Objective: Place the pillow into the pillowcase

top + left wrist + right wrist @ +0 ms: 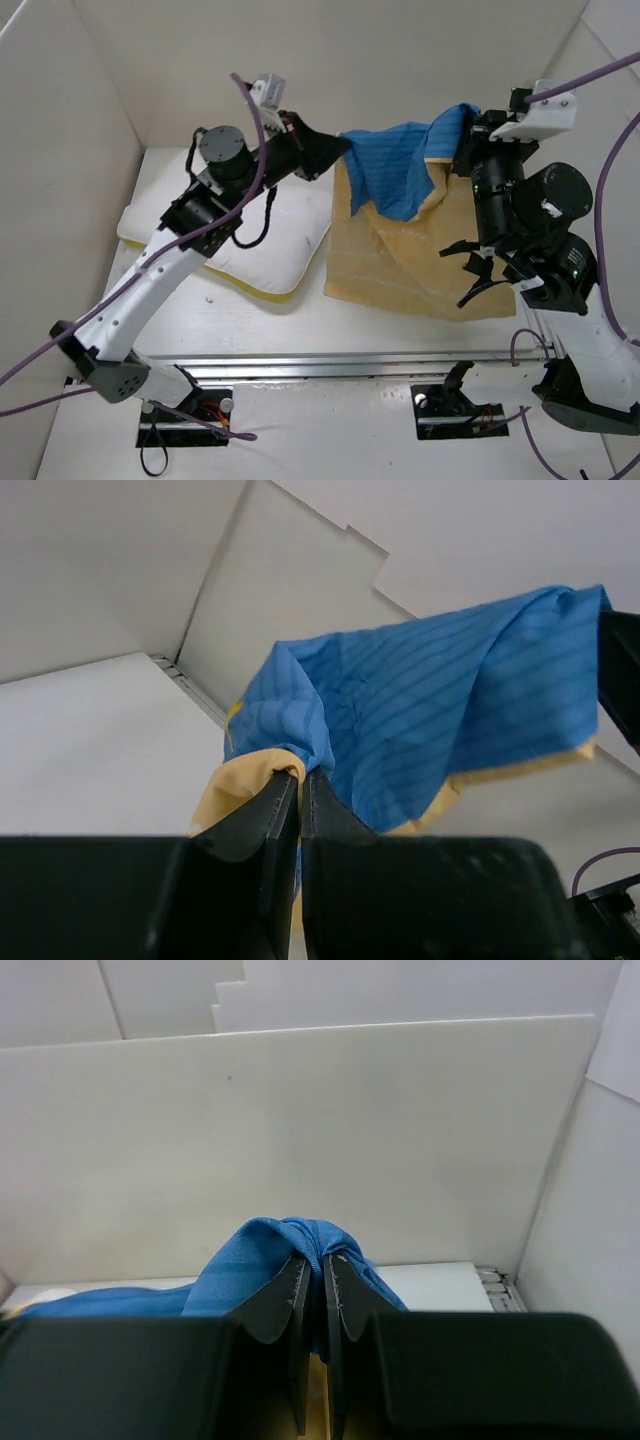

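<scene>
Pillowcase (400, 250) drapes onto white table (380, 325) — white walls (350, 60) surround.

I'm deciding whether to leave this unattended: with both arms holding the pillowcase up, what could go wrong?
The left gripper and right gripper each pinch only a small bunch of the pillowcase, so it could slip out. The left grip seems to catch blue and yellow layers together, so the mouth may stay shut. The pillow lies under the left arm, which could drag it.
</scene>
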Action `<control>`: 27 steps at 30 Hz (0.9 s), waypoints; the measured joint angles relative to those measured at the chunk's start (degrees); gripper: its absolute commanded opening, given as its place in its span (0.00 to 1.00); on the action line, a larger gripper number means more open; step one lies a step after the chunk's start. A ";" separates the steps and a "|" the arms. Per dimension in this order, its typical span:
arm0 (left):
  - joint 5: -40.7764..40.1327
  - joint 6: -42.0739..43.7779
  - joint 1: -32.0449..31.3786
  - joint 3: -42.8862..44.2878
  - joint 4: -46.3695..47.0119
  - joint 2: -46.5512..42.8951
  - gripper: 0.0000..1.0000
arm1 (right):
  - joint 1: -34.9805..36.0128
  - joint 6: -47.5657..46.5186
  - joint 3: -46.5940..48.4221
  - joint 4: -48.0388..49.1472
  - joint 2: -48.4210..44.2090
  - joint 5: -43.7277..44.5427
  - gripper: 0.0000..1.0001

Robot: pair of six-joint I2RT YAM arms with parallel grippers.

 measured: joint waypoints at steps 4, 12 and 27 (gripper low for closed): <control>-4.87 -0.92 -0.11 -14.88 4.81 -9.90 0.00 | -1.70 -1.05 -1.20 0.00 0.70 -0.02 0.00; -8.94 -1.70 -4.13 -25.00 3.32 -3.74 0.00 | -2.05 -0.94 -6.91 -0.22 -2.47 1.92 0.00; 1.11 10.03 -23.85 -15.61 4.09 6.51 0.00 | -2.36 -1.05 -9.92 -0.33 -15.02 13.40 0.00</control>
